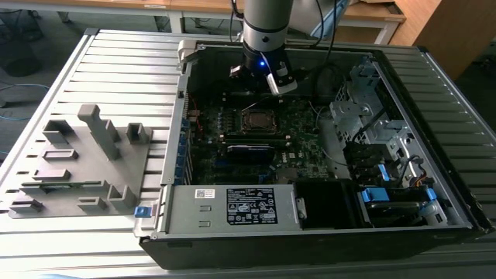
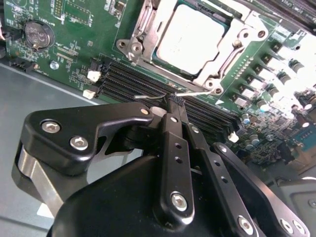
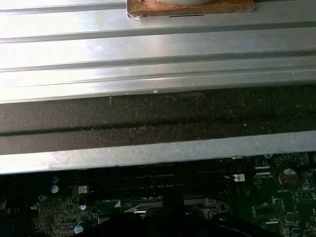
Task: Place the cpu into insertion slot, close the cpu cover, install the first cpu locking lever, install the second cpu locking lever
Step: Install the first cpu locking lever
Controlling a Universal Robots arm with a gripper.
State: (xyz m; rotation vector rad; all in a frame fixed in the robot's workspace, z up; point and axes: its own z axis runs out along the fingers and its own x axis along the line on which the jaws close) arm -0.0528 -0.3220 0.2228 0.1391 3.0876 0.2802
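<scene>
Closest in, the gripper [image 2: 174, 101] is clenched on the thin, likely springy wire locking lever [image 2: 148, 97], best pinched near its free end, while the light, fragile cpu [image 2: 190, 37] sits under the stiff closed cpu cover [image 2: 240, 39].

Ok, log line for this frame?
cpu: seated | cpu cover: closed over it | gripper: fingers shut, tips at locking lever
</scene>
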